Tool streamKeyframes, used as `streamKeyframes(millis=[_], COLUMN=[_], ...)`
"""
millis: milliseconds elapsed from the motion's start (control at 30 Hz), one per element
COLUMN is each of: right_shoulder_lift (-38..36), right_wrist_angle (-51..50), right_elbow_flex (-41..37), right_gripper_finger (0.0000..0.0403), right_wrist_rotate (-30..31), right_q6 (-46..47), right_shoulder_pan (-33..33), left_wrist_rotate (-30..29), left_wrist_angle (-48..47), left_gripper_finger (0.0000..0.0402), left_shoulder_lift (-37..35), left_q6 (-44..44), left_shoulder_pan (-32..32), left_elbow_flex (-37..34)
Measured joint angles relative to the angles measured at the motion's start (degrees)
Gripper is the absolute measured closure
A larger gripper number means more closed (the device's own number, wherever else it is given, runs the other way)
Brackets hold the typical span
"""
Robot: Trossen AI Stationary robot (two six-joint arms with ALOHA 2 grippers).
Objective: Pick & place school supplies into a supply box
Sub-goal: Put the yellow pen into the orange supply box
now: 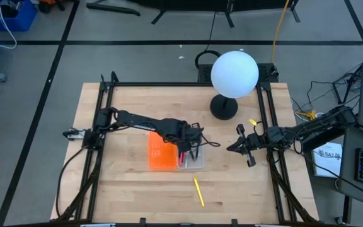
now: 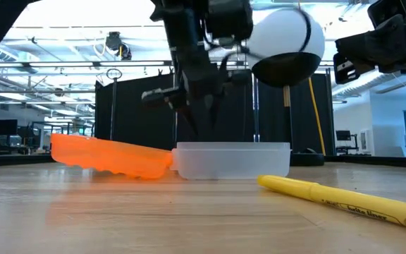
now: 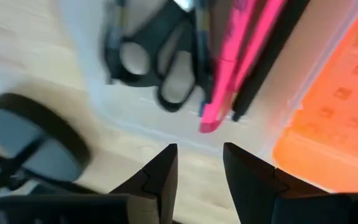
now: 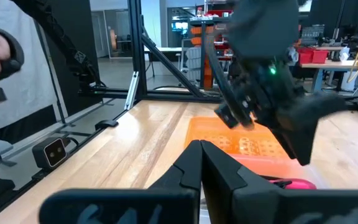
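Left hand (image 3: 199,168) over supply box (image 1: 192,159), fingers spread, nothing pinched. Below and just ahead of it, inside box: scissors (image 3: 151,59), pink pens (image 3: 238,62), a dark one alongside. Orange panel (image 3: 328,118) right beside. Right hand (image 1: 243,146) well off to the side above counter (image 1: 131,189), pressed together, idle. Mostly done, by the look. Left: yellow pen (image 1: 198,192) on counter, apart from the box, near edge.
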Motion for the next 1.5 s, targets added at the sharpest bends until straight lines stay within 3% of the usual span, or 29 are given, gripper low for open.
streamKeyframes(millis=[233,433,567,800,1033,1200,1500], right_shoulder_lift=[0.0,0.0,0.0,0.0,0.0,-0.1,0.5], right_wrist_angle=[-0.2,-0.2,-0.1,0.3,0.3,0.6,0.7], right_elbow_flex=[0.0,0.0,0.0,0.0,0.0,0.0,0.0], right_gripper_finger=[0.0403,0.0403,0.0403,0.0403,0.0403,0.0403,0.0403], right_wrist_rotate=[0.0,0.0,0.0,0.0,0.0,0.0,0.1], right_q6=[-0.9,-0.9,-1.0,-2.4,-2.2,1.0,5.4], right_shoulder_pan=[0.0,0.0,0.0,0.0,0.0,0.0,0.0], left_wrist_rotate=[1.9,20.1,25.3,27.4,28.4,29.0,28.9], left_wrist_angle=[2.0,10.2,19.3,27.1,32.6,38.7,35.7], left_gripper_finger=[0.0266,0.0285,0.0317,0.0393,0.0397,0.0398,0.0394], left_shoulder_lift=[-4.1,-5.7,-5.7,-5.5,-4.9,-1.9,7.7], left_q6=[-5.7,-21.3,-26.4,-27.2,-39.0,-40.8,-47.4], left_shoulder_pan=[-4.2,-8.8,-12.7,-18.3,-19.8,-19.8,-19.8], left_elbow_flex=[0.1,0.1,0.1,0.1,0.1,0.3,5.3])
